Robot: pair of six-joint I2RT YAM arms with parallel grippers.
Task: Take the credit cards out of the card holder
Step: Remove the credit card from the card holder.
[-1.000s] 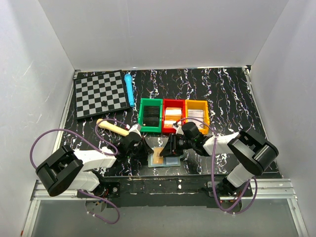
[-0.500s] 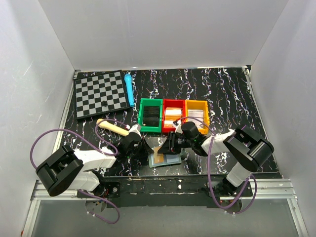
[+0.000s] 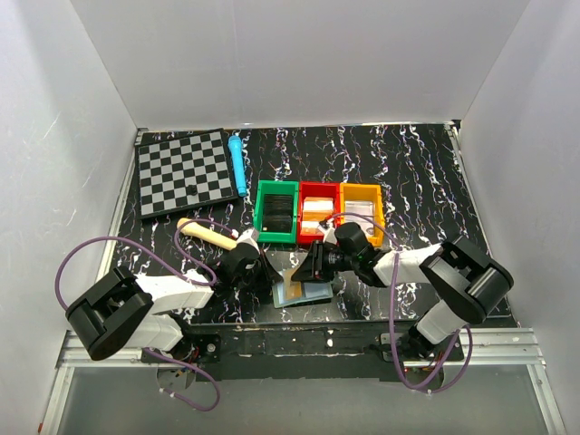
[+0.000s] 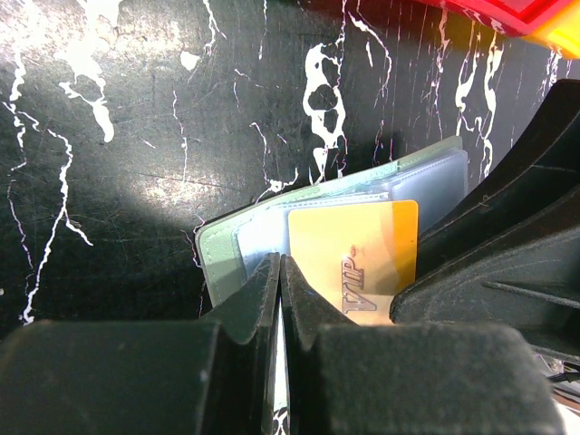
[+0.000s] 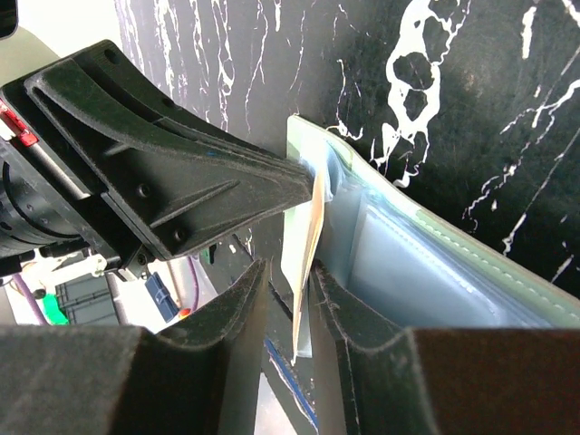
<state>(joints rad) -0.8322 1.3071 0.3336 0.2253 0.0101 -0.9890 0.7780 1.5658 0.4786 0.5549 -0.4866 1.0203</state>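
Left wrist view: left gripper (image 4: 279, 265) is pressed together on the card holder (image 4: 222, 254) edge. One gold card (image 4: 358, 240) protrudes part-way, between the narrowly parted fingers of the right gripper (image 5: 288, 272); grip unconfirmed. No card is judged fully out; extraction remains.

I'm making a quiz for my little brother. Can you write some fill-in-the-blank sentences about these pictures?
1. The right gripper is closing on a gold card that says ___.
2. The left gripper is shut on the card holder, which is ___, not closed.
3. The bin between the green bin and the orange bin is ___.
Missing words: VIP, open, red.
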